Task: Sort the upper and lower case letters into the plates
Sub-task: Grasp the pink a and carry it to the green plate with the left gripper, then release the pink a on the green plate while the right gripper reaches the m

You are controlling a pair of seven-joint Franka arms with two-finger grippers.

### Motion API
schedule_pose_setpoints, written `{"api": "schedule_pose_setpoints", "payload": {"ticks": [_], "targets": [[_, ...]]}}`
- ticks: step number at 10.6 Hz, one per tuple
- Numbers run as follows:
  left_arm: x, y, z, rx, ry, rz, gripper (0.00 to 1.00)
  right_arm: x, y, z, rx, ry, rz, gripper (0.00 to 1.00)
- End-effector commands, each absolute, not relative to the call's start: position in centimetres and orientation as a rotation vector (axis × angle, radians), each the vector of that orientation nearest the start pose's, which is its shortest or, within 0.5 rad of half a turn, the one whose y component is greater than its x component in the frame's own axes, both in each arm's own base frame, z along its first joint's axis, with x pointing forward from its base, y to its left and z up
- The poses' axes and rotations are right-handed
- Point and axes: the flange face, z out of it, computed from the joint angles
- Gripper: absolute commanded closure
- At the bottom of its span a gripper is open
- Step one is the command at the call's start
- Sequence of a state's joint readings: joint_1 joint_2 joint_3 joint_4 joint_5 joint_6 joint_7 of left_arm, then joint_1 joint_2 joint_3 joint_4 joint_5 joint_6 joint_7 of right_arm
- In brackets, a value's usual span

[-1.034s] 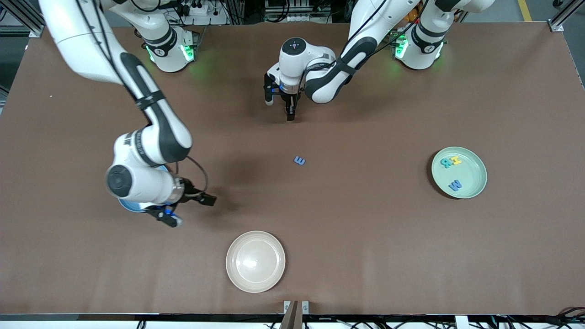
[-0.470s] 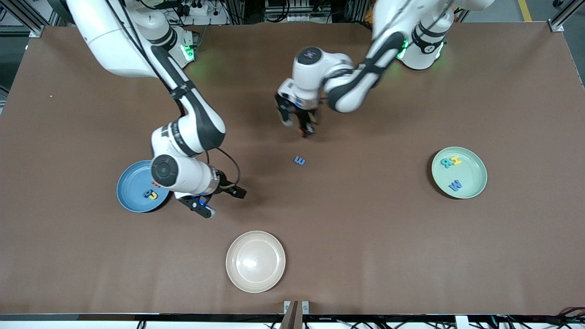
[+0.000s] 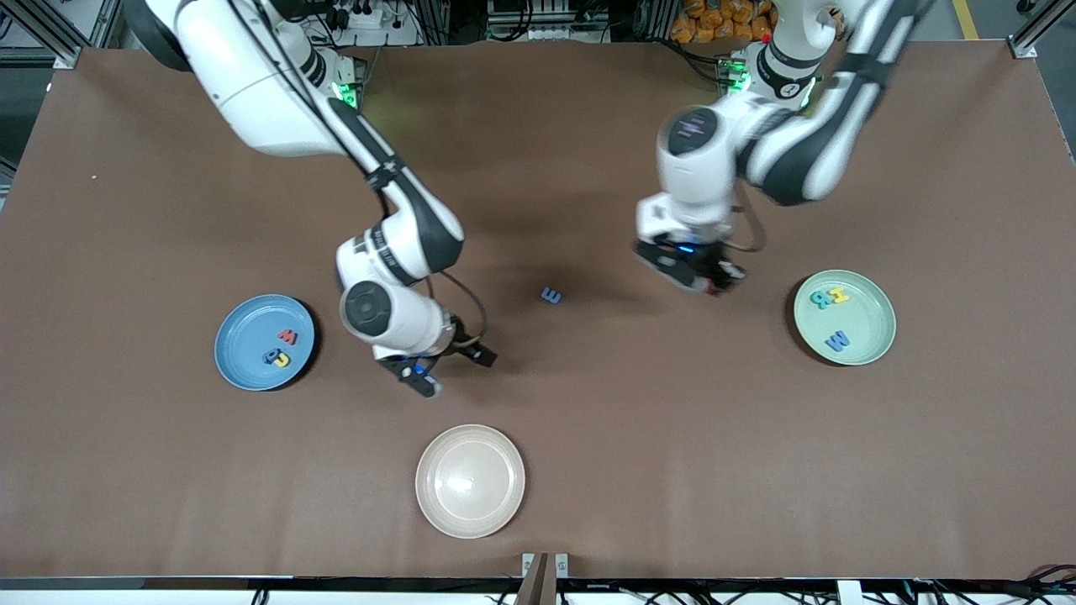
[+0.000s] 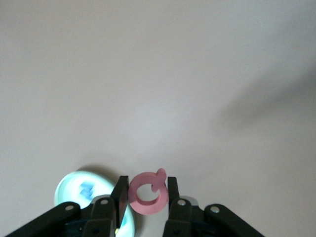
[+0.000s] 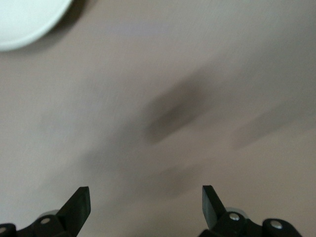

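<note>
The round blue plate [image 3: 264,342] sits toward the right arm's end of the table and holds three tiny flat toy letters: a red one [image 3: 287,337], a dark blue one [image 3: 270,355] and a yellow one [image 3: 282,360], the last two touching each other. Beside it, toward the table's middle, the right gripper [image 3: 444,370] hangs over bare brown tabletop [image 3: 588,470] between the blue plate and the cream-beige plate; its fingers [image 5: 79,205] are spread wide with nothing between them. The cream-beige round plate [image 3: 470,480] lies nearer the front camera than everything else. A small blue letter [image 3: 551,295] lies alone on the table around the middle, well apart from every plate. Over the table between that letter and the mint plate is the left gripper [image 3: 704,276]; in the left wrist view its fingers [image 4: 172,190] are pressed against the two sides of a small red ring-shaped letter with a short tail [image 4: 148,192], pinching it clear of the table. The pale mint green round plate [image 3: 844,317] sits toward the left arm's end of the table and carries a teal letter [image 3: 820,297] touching a yellow letter [image 3: 838,295], with a blue W-shaped letter [image 3: 836,340] lying apart from them, nearer the front camera.
</note>
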State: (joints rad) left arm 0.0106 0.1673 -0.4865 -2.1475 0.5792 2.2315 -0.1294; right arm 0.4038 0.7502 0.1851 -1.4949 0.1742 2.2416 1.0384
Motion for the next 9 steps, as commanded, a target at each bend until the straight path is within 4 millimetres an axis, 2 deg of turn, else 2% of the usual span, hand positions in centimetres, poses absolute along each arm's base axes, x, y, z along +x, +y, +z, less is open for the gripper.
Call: {"api": "schedule_pose_setpoints", "payload": {"ticks": [1,2,4,6,7,8,9], "targets": [[51.5,-15.6,32.2,-2.669,0.799,0.0,1.0,57.3,44.1,23.6,-2.812,0.894,0.287,0.0],[52.2,-12.6,31.6,-2.707,0.741,0.044,1.0,55.7,46.2,23.4,-2.825,0.884,0.292,0.0],[53.2,-6.2,29.5,-2.795,0.595,0.144,1.0,53.1,48.8,22.5,-2.854,0.88,0.318,0.0],[53.8,-1.0,27.0,-2.831,0.533,0.222,1.0,51.2,50.3,20.1,-2.902,0.886,0.316,0.0],[54.1,0.4,26.3,-2.839,0.537,0.221,0.93,51.5,50.8,19.8,-2.905,0.904,0.296,0.0],[54.7,1.8,26.4,-2.836,0.568,0.212,0.82,51.3,51.5,19.7,-2.905,0.905,0.293,0.0],[55.4,2.4,26.6,-2.826,0.627,0.206,0.01,50.8,51.9,19.1,-2.908,0.905,0.294,0.0]]}}
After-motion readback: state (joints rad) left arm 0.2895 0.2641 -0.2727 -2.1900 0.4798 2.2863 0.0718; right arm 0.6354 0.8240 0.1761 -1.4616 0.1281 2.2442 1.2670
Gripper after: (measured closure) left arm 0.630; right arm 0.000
